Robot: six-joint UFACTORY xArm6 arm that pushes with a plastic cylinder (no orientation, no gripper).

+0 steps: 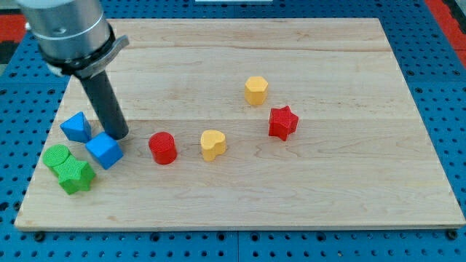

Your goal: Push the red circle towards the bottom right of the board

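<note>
Eight blocks sit on the wooden board point(349, 182); target is the red circle point(163, 148), lower left of centre in the frame. My tip point(119, 136) is a bare rod, holding nothing, resting at the left, touching or just above the upper edge of the blue cube point(104, 150), with the blue triangle-like block point(76, 126) just to its left. Red circle is near, to the tip's right and slightly lower. Yellow heart point(212, 144) sits just right of the circle, so a straight rightward shove likely jams them together. Better, I'd judge: bring the tip round to the circle's upper-left side, clear of the blue cube, then push diagonally down-right so it passes below the heart. Keep contact centred, round blocks slip off sideways. Red star point(282, 122) and yellow hexagon-like block point(255, 90) are well off the path. Green blocks point(69, 169) at far lower left are irrelevant.
</note>
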